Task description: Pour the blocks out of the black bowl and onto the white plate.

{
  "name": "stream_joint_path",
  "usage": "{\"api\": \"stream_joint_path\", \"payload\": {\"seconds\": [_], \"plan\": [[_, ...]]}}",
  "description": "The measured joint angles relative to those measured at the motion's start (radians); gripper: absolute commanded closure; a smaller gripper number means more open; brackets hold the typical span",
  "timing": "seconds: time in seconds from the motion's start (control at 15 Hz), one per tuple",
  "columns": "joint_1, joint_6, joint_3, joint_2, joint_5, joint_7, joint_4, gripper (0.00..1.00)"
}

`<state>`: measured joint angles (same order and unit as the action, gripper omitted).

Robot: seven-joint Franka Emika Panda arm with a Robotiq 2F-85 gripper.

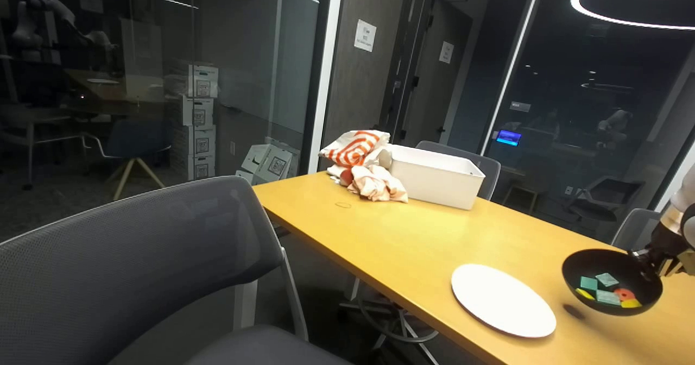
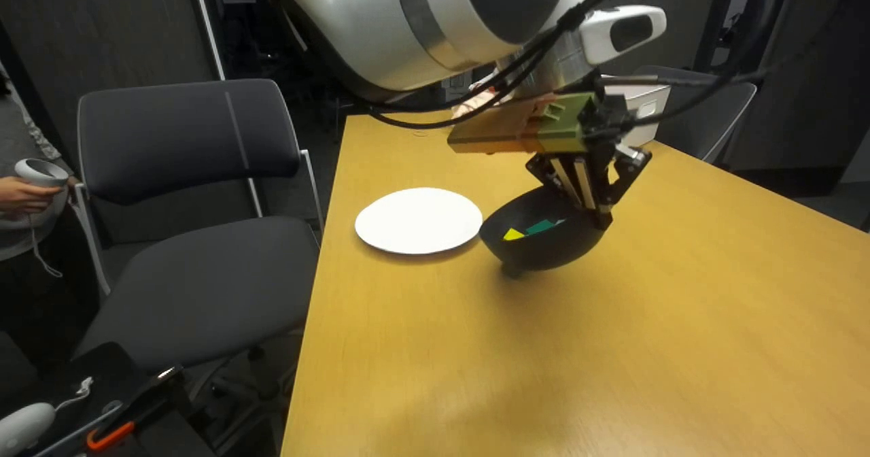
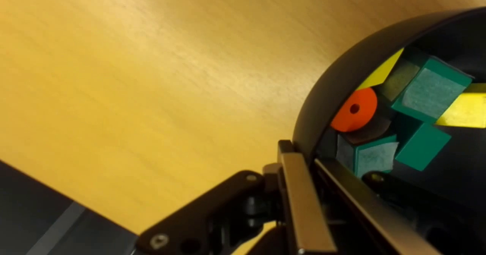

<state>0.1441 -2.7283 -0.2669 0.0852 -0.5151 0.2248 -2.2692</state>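
Observation:
My gripper is shut on the rim of the black bowl [image 1: 600,262], one finger outside the wall and one inside. The gripper shows in both exterior views [image 1: 649,264] [image 2: 598,212] and in the wrist view [image 3: 302,154]. The bowl [image 2: 561,249] is held above the table, tilted with its low side toward the plate. Green-teal and yellow blocks [image 1: 607,297] [image 2: 540,226] lie inside it with an orange round piece [image 3: 355,109]. The bowl's wall [image 3: 338,71] fills the right of the wrist view. The white plate [image 1: 502,302] [image 2: 418,220] lies flat beside the bowl, bare, outside the wrist view.
A white rectangular box [image 1: 434,177], a white-orange bag [image 1: 355,149] and a crumpled cloth [image 1: 377,183] sit at the table's far end. The plate lies near one table edge, with a dark chair [image 2: 204,273] beyond it. A person's hand [image 2: 27,195] holds a controller at the side.

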Motion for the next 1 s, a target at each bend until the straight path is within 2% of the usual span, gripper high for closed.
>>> {"api": "stream_joint_path", "payload": {"seconds": [0.27,0.6,0.73,1.0], "plan": [[-0.037,0.079,0.023,-0.053,-0.33,0.283,0.048,0.96],[-0.073,0.265,0.132,-0.087,-0.708,0.643,0.076,0.96],[-0.094,0.35,0.174,-0.086,-0.745,0.697,0.066,0.96],[-0.128,0.462,0.233,-0.086,-0.748,0.728,0.045,0.96]]}}
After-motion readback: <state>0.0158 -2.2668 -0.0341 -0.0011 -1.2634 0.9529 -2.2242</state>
